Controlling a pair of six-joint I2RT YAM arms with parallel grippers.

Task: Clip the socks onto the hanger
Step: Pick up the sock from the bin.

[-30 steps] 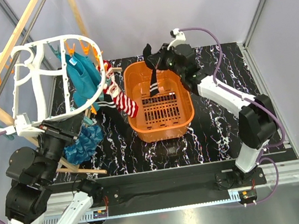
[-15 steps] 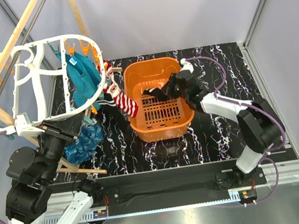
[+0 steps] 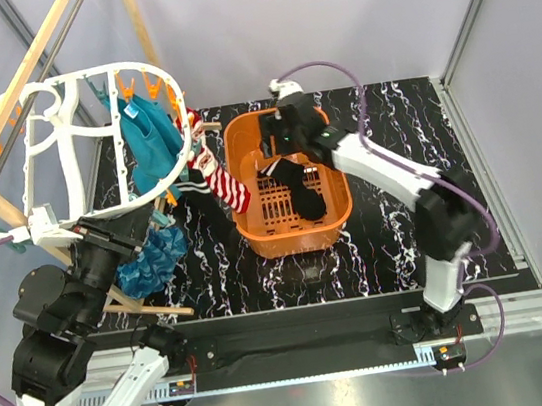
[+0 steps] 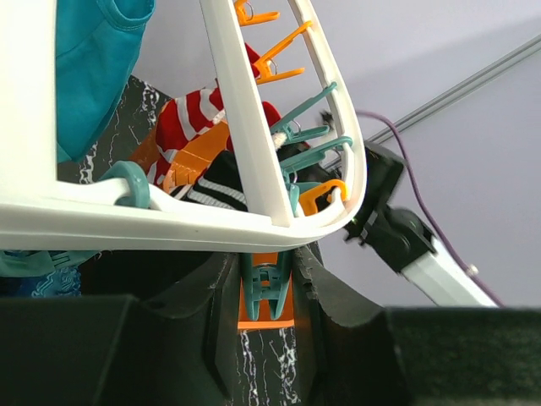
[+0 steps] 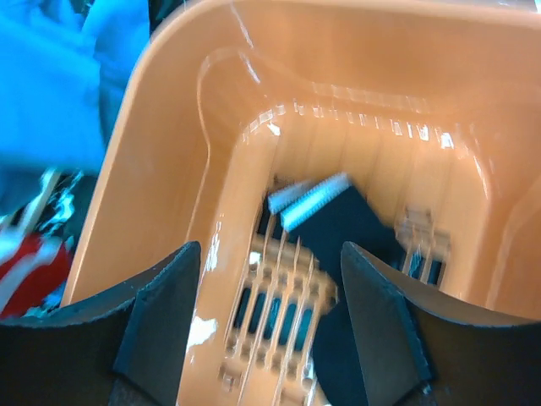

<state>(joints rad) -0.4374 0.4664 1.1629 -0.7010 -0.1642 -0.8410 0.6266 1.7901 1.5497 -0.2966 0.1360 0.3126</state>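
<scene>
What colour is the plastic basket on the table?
The plastic basket is orange, clearest in the top view.

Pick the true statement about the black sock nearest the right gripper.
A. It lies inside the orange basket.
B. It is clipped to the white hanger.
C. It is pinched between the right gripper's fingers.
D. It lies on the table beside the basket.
A: the black sock lies on the slotted floor of the orange basket, below the right gripper, whose fingers stand apart with nothing between them.
</scene>
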